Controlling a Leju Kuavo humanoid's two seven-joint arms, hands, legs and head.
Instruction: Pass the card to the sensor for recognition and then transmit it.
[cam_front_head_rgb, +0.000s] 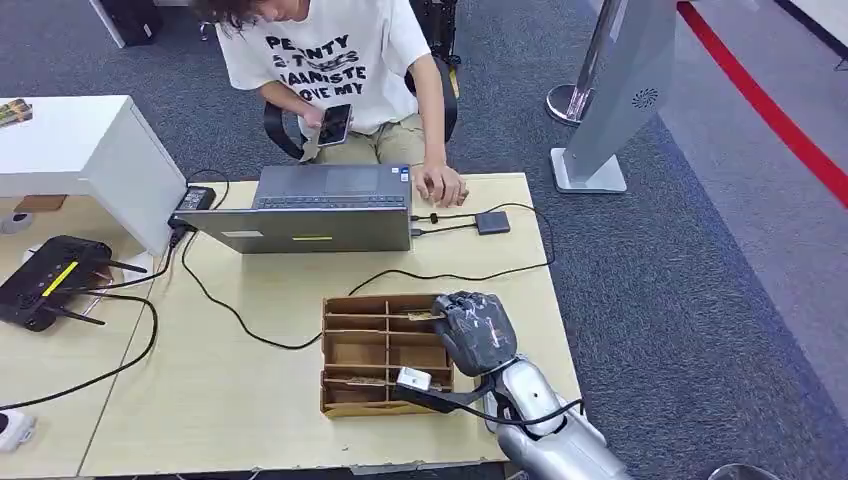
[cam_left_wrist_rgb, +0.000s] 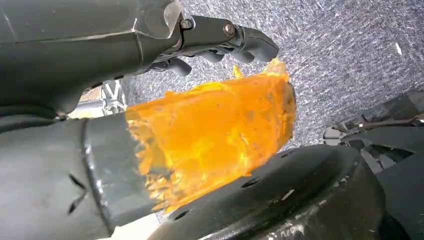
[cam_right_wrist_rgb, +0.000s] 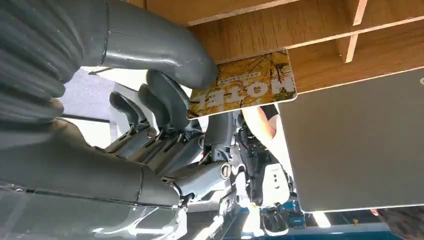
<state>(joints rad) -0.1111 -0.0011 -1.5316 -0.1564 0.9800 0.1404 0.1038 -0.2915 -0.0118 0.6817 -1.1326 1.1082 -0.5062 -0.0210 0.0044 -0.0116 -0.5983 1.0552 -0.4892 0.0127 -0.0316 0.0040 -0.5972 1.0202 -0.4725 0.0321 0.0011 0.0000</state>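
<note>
Right hand (cam_front_head_rgb: 474, 331) is pinching a yellow hotel card (cam_right_wrist_rgb: 243, 85), foliage print, thumb on top, just over the wooden divider tray (cam_front_head_rgb: 345, 400). Beyond the tray, laptop (cam_front_head_rgb: 318, 208) is sitting. Left hand (cam_left_wrist_rgb: 220, 45): open and idle.

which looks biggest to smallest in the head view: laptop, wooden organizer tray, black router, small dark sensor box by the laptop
1. laptop
2. wooden organizer tray, a bit smaller than the laptop, partly covered by the right hand
3. black router, counting its body, not the antennas
4. small dark sensor box, clearly the smallest
</note>
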